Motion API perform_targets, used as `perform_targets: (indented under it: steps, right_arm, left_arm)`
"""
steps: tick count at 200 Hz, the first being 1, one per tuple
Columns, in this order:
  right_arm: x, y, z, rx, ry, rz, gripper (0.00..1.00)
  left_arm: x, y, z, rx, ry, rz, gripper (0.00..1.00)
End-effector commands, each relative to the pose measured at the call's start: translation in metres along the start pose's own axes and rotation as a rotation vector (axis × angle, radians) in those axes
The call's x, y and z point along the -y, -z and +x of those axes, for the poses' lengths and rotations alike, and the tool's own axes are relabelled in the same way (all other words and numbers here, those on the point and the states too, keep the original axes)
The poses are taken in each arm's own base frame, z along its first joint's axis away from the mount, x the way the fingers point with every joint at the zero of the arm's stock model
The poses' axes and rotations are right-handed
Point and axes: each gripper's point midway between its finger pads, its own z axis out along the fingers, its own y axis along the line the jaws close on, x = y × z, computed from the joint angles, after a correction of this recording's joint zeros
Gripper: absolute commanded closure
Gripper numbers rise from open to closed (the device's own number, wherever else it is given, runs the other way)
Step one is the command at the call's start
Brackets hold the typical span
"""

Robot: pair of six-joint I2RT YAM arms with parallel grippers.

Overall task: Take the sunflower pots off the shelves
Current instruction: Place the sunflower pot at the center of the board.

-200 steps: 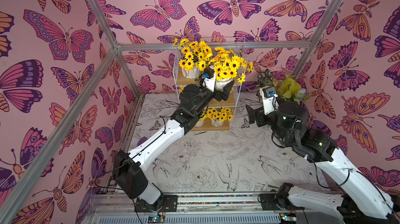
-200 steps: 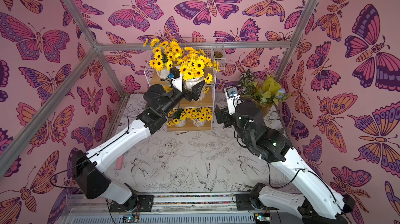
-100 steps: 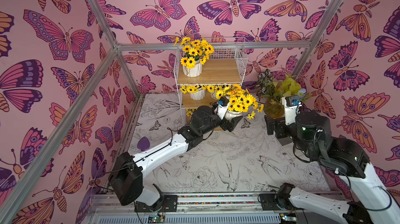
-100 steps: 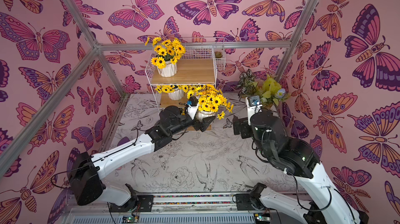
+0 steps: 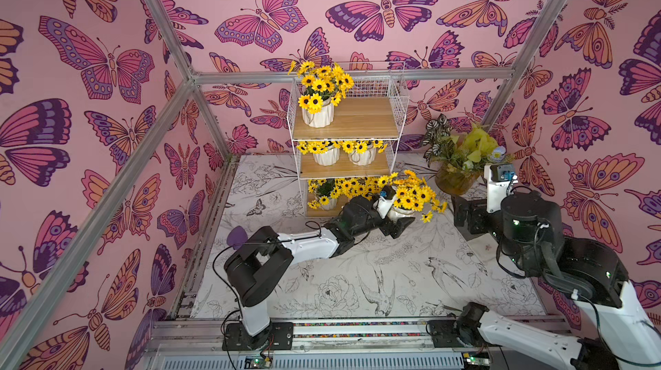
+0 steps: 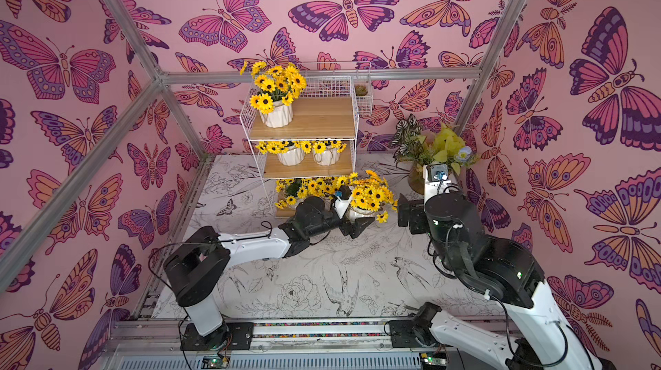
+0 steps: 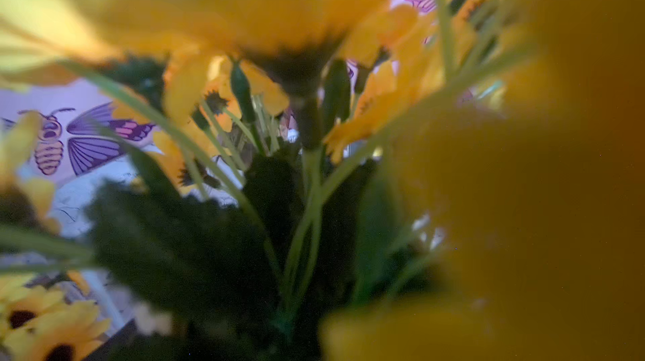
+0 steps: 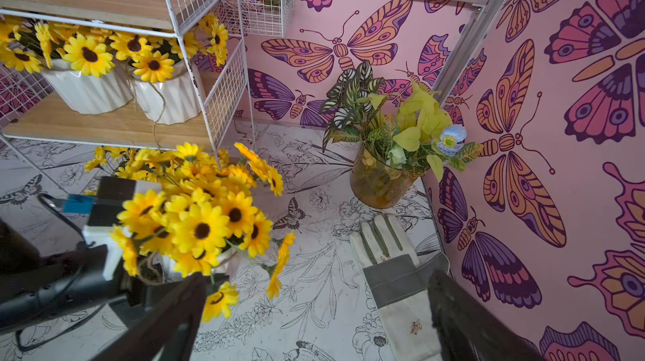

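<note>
The shelves (image 5: 361, 119) (image 6: 322, 118) stand at the back of the table. One of the sunflower pots (image 5: 317, 117) is on the top tier. Two more (image 5: 326, 156) (image 5: 362, 156) share the middle tier, and yellow blooms (image 5: 327, 197) crowd the bottom tier. My left gripper (image 5: 393, 221) (image 6: 352, 224) is shut on another sunflower pot (image 5: 397, 212) (image 6: 357, 213) (image 8: 195, 266), low over the table just right of the rack's foot. Its flowers fill the left wrist view and hide the fingers there. My right gripper (image 5: 461, 214) (image 8: 314, 324) hangs open and empty to the right of that pot.
An amber glass vase (image 5: 454, 180) (image 8: 378, 184) with patterned leaves stands at the back right corner. A grey-and-white work glove (image 8: 398, 272) lies on the table in front of it. A small purple object (image 5: 236, 236) lies near the left wall.
My left arm carried the held pot from the top tier down and to the right, to a place above the table beside the rack. My right arm drew back to the right.
</note>
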Motion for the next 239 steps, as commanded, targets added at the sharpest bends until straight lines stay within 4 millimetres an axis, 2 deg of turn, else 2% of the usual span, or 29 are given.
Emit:
perform_targets:
  steps: [1,42,123,157,202,239]
  right_arm:
    - [0.008,0.000,0.002,0.005,-0.013,0.041,0.01]
    - [0.004,-0.005,0.004,0.002,-0.007,0.037,0.01]
    - [-0.002,-0.011,0.017,-0.025,-0.030,0.019,0.01]
    - [-0.007,-0.016,0.019,-0.035,-0.033,0.011,0.01]
    - [-0.009,-0.017,0.016,-0.018,-0.050,0.006,0.01]
    - [-0.010,-0.017,0.012,-0.008,-0.056,0.009,0.01]
  left_arm:
    - [0.014,-0.013,-0.044,0.197,-0.018,0.076,0.40]
    - [0.009,-0.051,-0.008,0.211,0.034,0.124,0.40]
    - [-0.006,-0.111,0.026,0.179,0.044,0.142,0.38]
    - [-0.015,-0.126,0.036,0.146,0.017,0.135,0.36]
    - [-0.042,-0.144,0.051,0.101,0.067,0.120,0.28]
    - [-0.063,-0.158,0.059,0.093,0.112,0.111,0.26]
